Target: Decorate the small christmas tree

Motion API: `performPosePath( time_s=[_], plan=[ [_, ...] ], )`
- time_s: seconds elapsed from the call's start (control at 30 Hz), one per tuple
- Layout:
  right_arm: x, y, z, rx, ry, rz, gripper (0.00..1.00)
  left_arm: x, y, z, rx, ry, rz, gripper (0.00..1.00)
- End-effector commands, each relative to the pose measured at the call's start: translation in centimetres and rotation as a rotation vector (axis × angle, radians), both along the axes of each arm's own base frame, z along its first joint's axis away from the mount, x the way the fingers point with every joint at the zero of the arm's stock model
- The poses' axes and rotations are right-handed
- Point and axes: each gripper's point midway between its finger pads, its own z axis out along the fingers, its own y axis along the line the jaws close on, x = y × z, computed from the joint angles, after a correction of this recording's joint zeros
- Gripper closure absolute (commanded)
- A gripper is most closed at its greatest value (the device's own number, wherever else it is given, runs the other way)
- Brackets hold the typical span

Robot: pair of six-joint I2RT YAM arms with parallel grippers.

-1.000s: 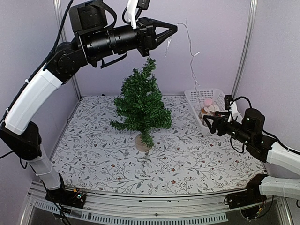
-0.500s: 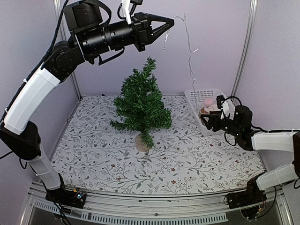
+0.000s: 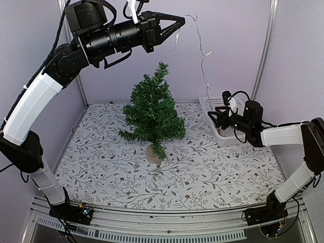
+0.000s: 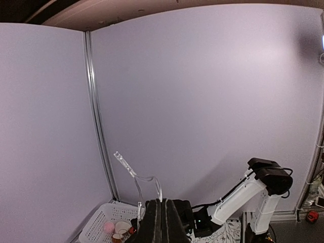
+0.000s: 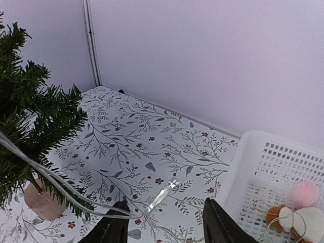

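The floral-patterned worktop (image 3: 101, 167) is carrying everything, and the small christmas tree (image 3: 152, 114), a dark green bristly cone on a short round pale wooden stump (image 3: 153, 153), is standing upright near its middle, touched by neither arm. It is looking light and a little top-heavy for so narrow a foot, so a sideways tug is likely to tip or slide it. The needle branches are looking springy and soft: they will bend under a push and snag anything thin dragged across them. If it needs steadying, the stump or the low trunk is the firm place to take hold; the tips are giving nothing solid to grip.

The white plastic lattice basket (image 3: 206, 103) is sitting at the right rear, well apart from the tree.

The left claw (image 3: 181, 21) is hanging high above the treetop, its jaws pressed together on a thin clear-wire light string (image 3: 202, 55), which is drooping down toward the basket. The wire is limp and slight, best pinched between bulbs and laid on from above rather than pulled through the needles.

The right claw (image 5: 164, 205) is hovering at the basket's near rim with its jaws partly apart and gripping nothing. A strand of the string is crossing low in the right wrist view, possibly between those jaws, though I cannot tell for sure.

A fluffy pink pompom (image 5: 304, 195) and some pale round ornaments are lying in the basket.
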Motion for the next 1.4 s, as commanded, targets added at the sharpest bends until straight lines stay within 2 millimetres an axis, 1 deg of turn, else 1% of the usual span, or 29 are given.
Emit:
performPosePath(
  time_s=[0.0,0.03,0.1,0.17,0.2,0.27,0.3,0.33,0.43,0.53,0.67,0.73,0.77,0.87,0.97,1.03,1.1,1.13,1.2,1.23,1.3,1.37],
  plan=[
    [0.9,0.8,0.0,-0.028,-0.032,0.037,0.53,-0.3,2.0,2.3,-0.062,-0.03,0.015,1.0],
    [1.1,0.8,0.0,-0.033,-0.029,0.04,0.59,-0.1,2.2,2.3,-0.063,-0.028,0.022,1.0],
    [1.1,1.0,0.2,-0.04,-0.028,0.05,0.77,0.6,2.4,2.1,-0.062,-0.017,0.044,1.0],
    [1.0,1.0,1.1,-0.042,-0.034,0.05,0.96,1.4,2.8,1.8,-0.063,0.002,0.068,1.0],
    [1.0,0.7,2.4,-0.037,-0.05,0.033,1.0,1.9,3.0,1.6,-0.063,0.014,0.079,1.0],
    [0.9,0.3,4.3,-0.034,-0.064,0.008,1.0,2.9,3.3,1.1,-0.058,0.037,0.105,1.0],
    [0.5,0.0,6.0,-0.034,-0.095,0.001,1.0,3.4,3.5,0.8,-0.054,0.051,0.122,1.0],
    [0.4,-0.2,7.2,-0.034,-0.108,-0.011,1.0,4.1,3.8,0.5,-0.049,0.067,0.146,1.0],
    [-0.5,-0.9,11.8,-0.027,-0.155,-0.035,1.0,6.6,5.1,-0.6,-0.035,0.118,0.23,1.0],
    [-1.4,-1.7,15.5,-0.018,-0.182,-0.061,1.0,9.5,7.3,-1.5,-0.033,0.172,0.319,1.0],
    [-2.1,-2.5,20.4,0.015,-0.216,-0.101,1.0,12.5,9.9,-2.9,-0.038,0.226,0.404,1.0],
    [-2.4,-2.7,22.7,0.036,-0.236,-0.108,1.0,13.6,11.2,-3.1,-0.056,0.235,0.437,1.0],
    [-2.5,-2.8,24.2,0.055,-0.251,-0.112,1.0,14.2,11.9,-3.0,-0.072,0.236,0.449,1.0],
    [-2.8,-2.8,27.2,0.103,-0.282,-0.103,1.0,15.7,14.1,-2.6,-0.125,0.245,0.49,1.0],
    [-2.5,-2.7,29.6,0.136,-0.317,-0.105,1.0,17.1,16.3,-2.1,-0.168,0.251,0.53,1.0],
    [-1.8,-2.9,30.6,0.149,-0.318,-0.131,1.0,18.1,17.7,-2.4,-0.175,0.27,0.56,1.0],
    [-0.7,-2.9,30.9,0.159,-0.288,-0.152,1.0,18.8,18.8,-3.4,-0.158,0.294,0.599,1.0],
    [0.3,-2.6,30.0,0.16,-0.248,-0.154,1.0,19.2,19.3,-4.3,-0.139,0.315,0.624,1.0],
    [1.3,-2.0,28.8,0.165,-0.19,-0.139,1.0,19.8,20.6,-6.2,-0.101,0.357,0.682,1.0],
    [1.9,-1.5,27.5,0.166,-0.142,-0.124,1.0,19.9,21.0,-7.2,-0.08,0.38,0.698,1.0],
    [2.5,-0.7,25.6,0.159,-0.077,-0.1,1.0,19.5,21.9,-8.7,-0.056,0.416,0.719,1.0],
    [2.9,0.3,23.8,0.146,-0.02,-0.074,1.0,19.5,23.3,-10.3,-0.035,0.452,0.774,1.0]
  ],
)
